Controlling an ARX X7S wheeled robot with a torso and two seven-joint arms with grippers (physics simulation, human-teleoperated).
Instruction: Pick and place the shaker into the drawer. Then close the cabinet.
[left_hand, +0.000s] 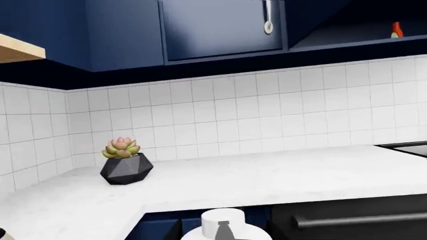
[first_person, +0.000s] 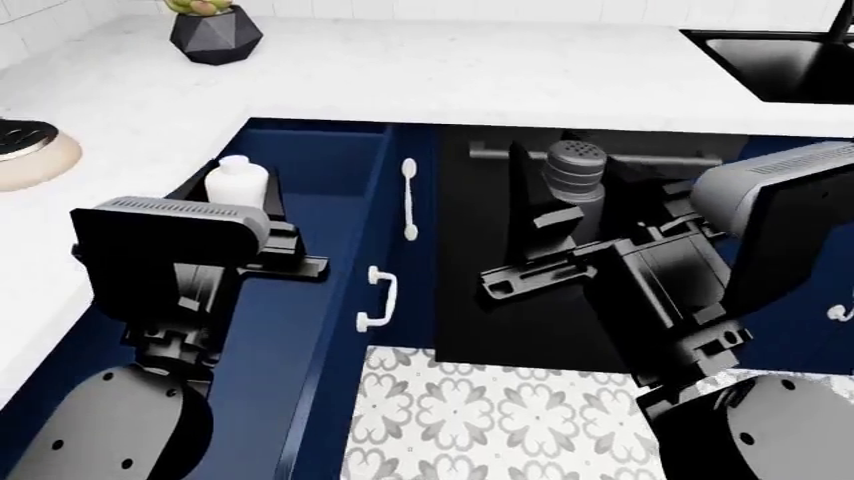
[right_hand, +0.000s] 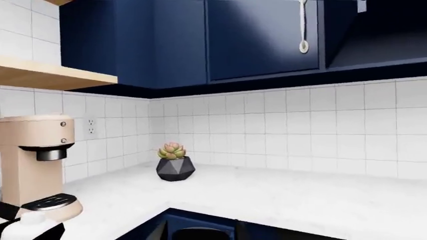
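Note:
In the head view my right gripper is shut on the shaker, a greyish cylinder with a perforated grey cap. It hangs upright in front of the black appliance. In the right wrist view only its dark rounded cap shows. The drawer stands pulled out at the left, a deep navy box under the counter's corner. The cabinet front beside it carries a slim white handle. My left gripper hovers over the drawer, its fingers closed around a white bottle with a white cap.
A succulent in a black faceted pot sits on the white counter. A beige coffee machine stands at the left and a black sink at the right. The black appliance front has a grey bar handle. Patterned floor lies below.

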